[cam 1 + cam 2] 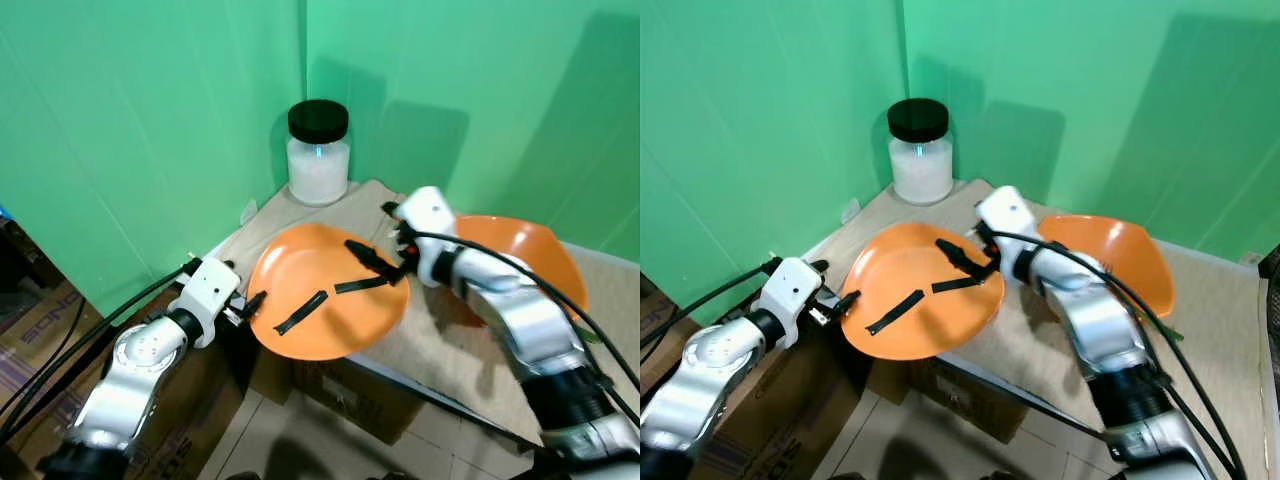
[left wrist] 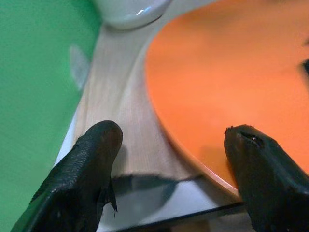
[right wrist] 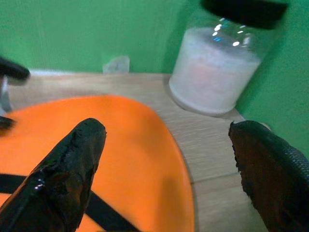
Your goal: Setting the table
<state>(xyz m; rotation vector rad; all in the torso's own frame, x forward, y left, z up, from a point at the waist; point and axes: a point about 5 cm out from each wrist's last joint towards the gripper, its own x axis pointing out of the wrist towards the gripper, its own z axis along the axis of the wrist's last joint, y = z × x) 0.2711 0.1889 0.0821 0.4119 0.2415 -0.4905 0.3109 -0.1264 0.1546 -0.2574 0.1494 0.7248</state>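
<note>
Presently an orange plate point(image 1: 330, 290) lies on the desk point(image 1: 450, 340), overhanging the desk's front edge near its left front corner. Two black strips point(image 1: 300, 312) rest on the plate's inner surface, one toward the front rim and one nearer the middle.

The left end effector point(image 1: 252, 302) sits at the plate's left rim, just off the desk's left edge. Its fingers point(image 2: 91, 164) are spread wide in the left wrist view, one over the bare wood beside the plate and the other over the plate's rim, and they grip nothing.

The right end effector point(image 1: 375, 268) reaches in from the right and hangs over the back right rim of the plate. In the right wrist view its fingers point(image 3: 72, 169) stand far apart with the plate's surface between them, clamped on nothing.

A second orange dish point(image 1: 530, 250), tilted with its hollow facing forward, sits on the desk behind the right arm, toward the right side.

At the desk's back left corner, against the green wall point(image 1: 150, 120), stands a glass jar point(image 1: 318, 160) with a black lid, filled with something white. It is well apart from both end effectors.

Below the desk's front edge cardboard boxes point(image 1: 350, 395) stand on the floor.
</note>
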